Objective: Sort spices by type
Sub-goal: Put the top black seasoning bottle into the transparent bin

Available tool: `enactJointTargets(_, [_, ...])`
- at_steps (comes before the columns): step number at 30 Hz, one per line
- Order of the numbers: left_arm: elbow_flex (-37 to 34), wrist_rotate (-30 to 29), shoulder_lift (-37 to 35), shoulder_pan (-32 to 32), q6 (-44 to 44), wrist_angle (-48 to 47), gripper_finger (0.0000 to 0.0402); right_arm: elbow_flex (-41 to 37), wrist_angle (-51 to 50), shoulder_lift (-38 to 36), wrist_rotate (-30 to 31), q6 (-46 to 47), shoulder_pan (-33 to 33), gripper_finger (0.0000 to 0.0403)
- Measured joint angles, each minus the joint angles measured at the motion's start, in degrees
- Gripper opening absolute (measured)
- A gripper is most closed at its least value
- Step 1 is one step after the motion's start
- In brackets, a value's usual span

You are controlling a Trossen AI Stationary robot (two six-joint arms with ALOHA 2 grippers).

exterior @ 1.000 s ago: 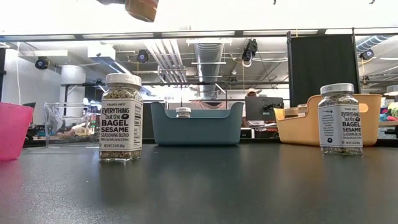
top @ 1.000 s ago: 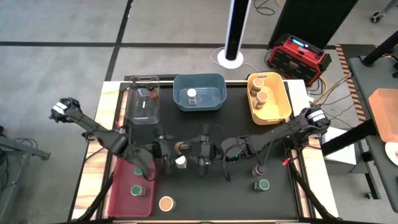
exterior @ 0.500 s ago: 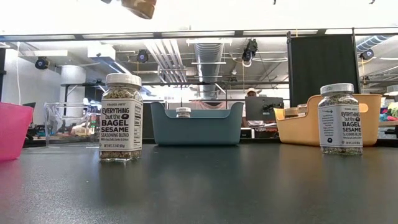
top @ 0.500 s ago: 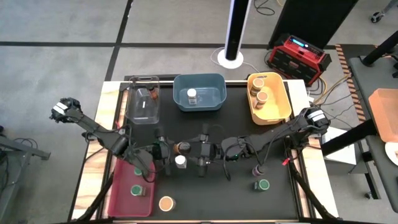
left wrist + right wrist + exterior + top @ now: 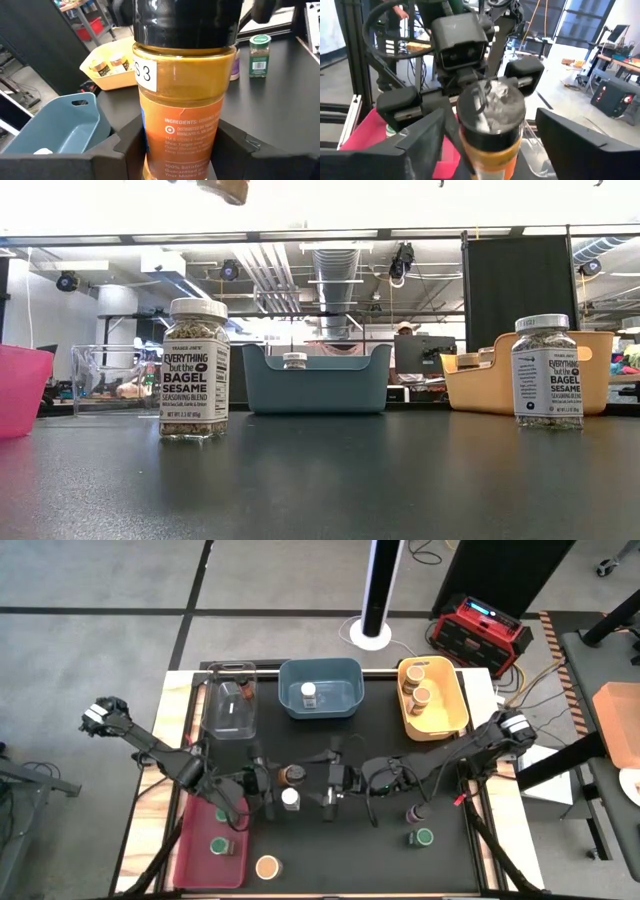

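An orange spice jar with a dark brown lid (image 5: 293, 776) (image 5: 182, 110) hangs upright in mid-air over the middle of the black table. My left gripper (image 5: 278, 782) comes from the table's left and is shut on it. My right gripper (image 5: 312, 782) faces it from the right and is open. Its fingers stand on either side of the jar's lid (image 5: 490, 112) without touching it. In the low view only the jar's bottom (image 5: 222, 188) shows at the top edge. A white-lidded jar (image 5: 290, 798) stands on the table just below. My left gripper pinches the jar's lower body (image 5: 150, 150) between its two fingers, which come nearly level from the table's left. The jar stands upright in the hold, lid up, lifted clear of the table.
At the far edge stand a clear bin (image 5: 231, 708), a blue bin (image 5: 320, 705) holding one jar, and a yellow bin (image 5: 450, 705) holding two. A red bin (image 5: 195, 850) at the near left holds green-lidded jars. Loose jars (image 5: 267, 866) (image 5: 424, 837) (image 5: 413, 813) stand near the front.
The held jar has crept upward, so less of it shows at the top of the low view. My right gripper has drawn back a little toward the table's right edge, away from the jar.
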Motion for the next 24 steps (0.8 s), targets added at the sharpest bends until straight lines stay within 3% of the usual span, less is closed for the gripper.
enactJointTargets(9, [0.0, -0.71, -0.77, -0.04, 2.72, 5.29, 0.0161, 0.0, -3.66, -0.27, -0.02, 2.06, 0.22, 0.0362])
enactJointTargets(18, [0.02, -0.16, -0.57, -0.04, 4.45, 8.46, 0.0171, 0.0, 3.02, 1.66, -0.5, -1.31, 0.2, 0.0362])
enactJointTargets(24, [0.04, 0.45, -0.35, -0.07, 6.29, 10.76, 0.0193, -0.04, 7.38, 4.06, -0.48, -5.75, 0.2, 0.032])
